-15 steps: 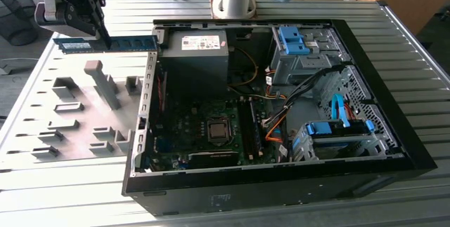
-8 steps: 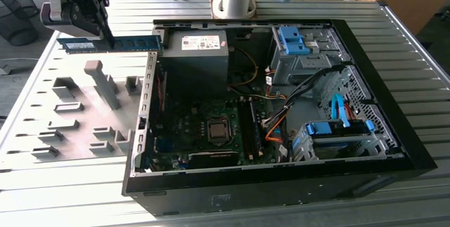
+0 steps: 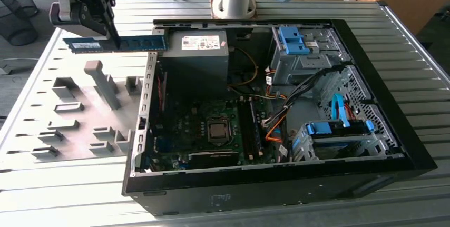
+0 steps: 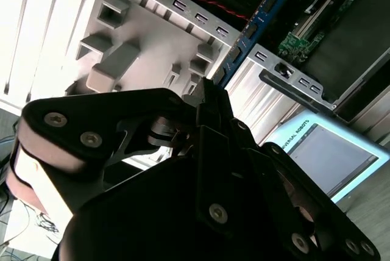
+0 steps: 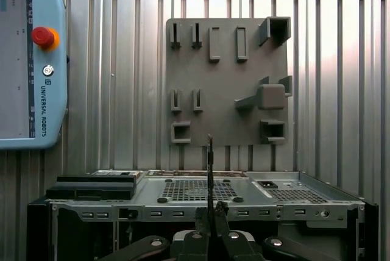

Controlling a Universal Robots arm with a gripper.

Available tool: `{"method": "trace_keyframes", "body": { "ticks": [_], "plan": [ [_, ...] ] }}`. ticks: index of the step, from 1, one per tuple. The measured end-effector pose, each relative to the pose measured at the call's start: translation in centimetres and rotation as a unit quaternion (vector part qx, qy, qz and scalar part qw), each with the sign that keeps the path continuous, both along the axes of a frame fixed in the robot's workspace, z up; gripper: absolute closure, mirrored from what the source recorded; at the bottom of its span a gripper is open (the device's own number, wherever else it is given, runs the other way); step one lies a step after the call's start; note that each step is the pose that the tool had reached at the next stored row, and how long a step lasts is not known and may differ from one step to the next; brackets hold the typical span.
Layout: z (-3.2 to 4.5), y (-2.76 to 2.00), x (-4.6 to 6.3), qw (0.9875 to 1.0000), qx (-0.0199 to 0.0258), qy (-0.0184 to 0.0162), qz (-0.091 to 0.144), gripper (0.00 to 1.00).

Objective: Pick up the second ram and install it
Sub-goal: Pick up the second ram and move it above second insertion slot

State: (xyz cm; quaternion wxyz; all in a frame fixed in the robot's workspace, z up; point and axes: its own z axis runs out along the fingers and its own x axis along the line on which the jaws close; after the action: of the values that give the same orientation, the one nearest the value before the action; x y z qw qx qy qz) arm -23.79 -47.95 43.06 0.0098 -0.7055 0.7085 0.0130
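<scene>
Ribbed aluminium table (image 3: pixel 70 195) is carrying an open PC case (image 3: pixel 281 190) and a grey fixture plate (image 3: pixel 28 116); a wire bin (image 3: pixel 18 6) is sitting on the floor beyond. Gripper (image 3: pixel 109 36) is clamping the second ram (image 3: pixel 140 43) in the air just beside the case rim. The stick's long axis is lying level, pointing toward the exterior view's right.

Second wrist view: ram (image 4: pixel 256 26) is jutting out from the gripper (image 4: pixel 210 93) toward the case.

First wrist view: ram (image 5: pixel 209 169) is showing edge-on in the gripper (image 5: pixel 210 221), with a teach pendant (image 5: pixel 30 60) lying on the table.
</scene>
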Motion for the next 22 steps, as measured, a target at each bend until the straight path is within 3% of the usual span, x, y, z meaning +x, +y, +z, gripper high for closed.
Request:
{"method": "trace_keyframes", "body": {
  "ticks": [22],
  "plan": [
    [-0.01,0.00,4.0,1.0000,0.0000,0.0000,0.000,0.86]
  ]
}}
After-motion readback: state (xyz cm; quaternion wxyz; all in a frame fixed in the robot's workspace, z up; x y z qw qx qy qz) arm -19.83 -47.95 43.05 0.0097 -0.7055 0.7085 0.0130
